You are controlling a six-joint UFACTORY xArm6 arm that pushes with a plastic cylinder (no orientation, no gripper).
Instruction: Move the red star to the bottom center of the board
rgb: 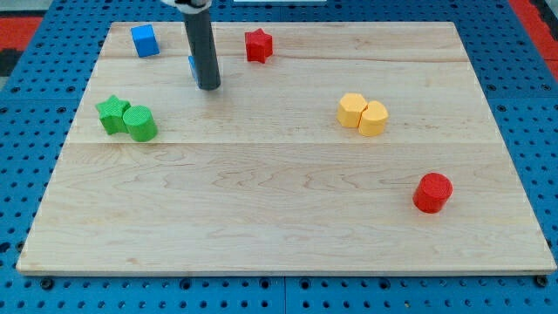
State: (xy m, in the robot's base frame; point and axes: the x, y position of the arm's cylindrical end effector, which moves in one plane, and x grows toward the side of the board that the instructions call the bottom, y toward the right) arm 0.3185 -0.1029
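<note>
The red star [258,45] lies near the view's top, a little left of centre, on the wooden board [288,218]. My tip [208,87] rests on the board below and to the left of the red star, apart from it. A small blue block [192,66] is mostly hidden behind the rod, so its shape cannot be made out.
A blue cube [145,40] sits at the top left. A green star [112,114] and a green cylinder [139,123] touch at the left. Two yellow blocks [363,114] sit together at the right. A red cylinder [432,193] lies at the lower right.
</note>
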